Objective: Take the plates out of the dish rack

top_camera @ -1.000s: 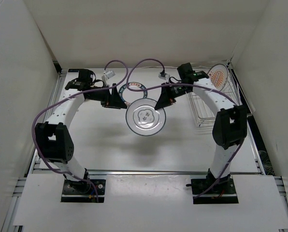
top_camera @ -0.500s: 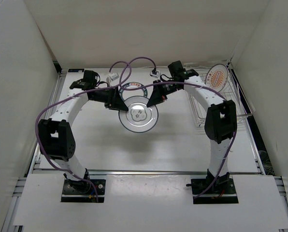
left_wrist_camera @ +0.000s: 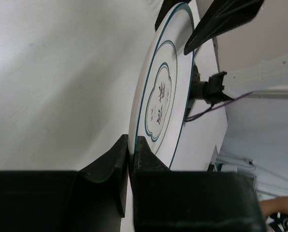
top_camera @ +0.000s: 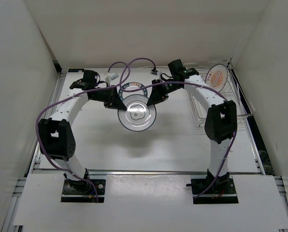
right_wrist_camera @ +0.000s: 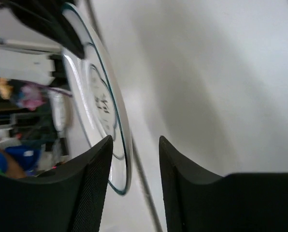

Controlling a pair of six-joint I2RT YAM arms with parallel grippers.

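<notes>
A white plate (top_camera: 136, 112) with a thin teal rim line and dark characters in its centre hangs above the table between both arms. My left gripper (top_camera: 119, 99) is shut on its left rim; in the left wrist view the fingertips (left_wrist_camera: 131, 143) pinch the plate (left_wrist_camera: 161, 96) edge. My right gripper (top_camera: 156, 96) stands open around the right rim (right_wrist_camera: 126, 159), fingers apart on either side of it. A plate with an orange-red centre (top_camera: 217, 76) stands upright in the silver wire dish rack (top_camera: 200, 117) at the right. Another plate with a dark lettered rim (top_camera: 134, 87) lies flat on the table behind.
White walls close in the table on the left, back and right. Purple cables (top_camera: 134, 65) loop over the back of the table between the two wrists. The arm bases (top_camera: 81, 186) sit at the near edge.
The left gripper has closed onto the plate's rim and the right gripper has opened off it. The plate and the right wrist shifted left and toward the back.
</notes>
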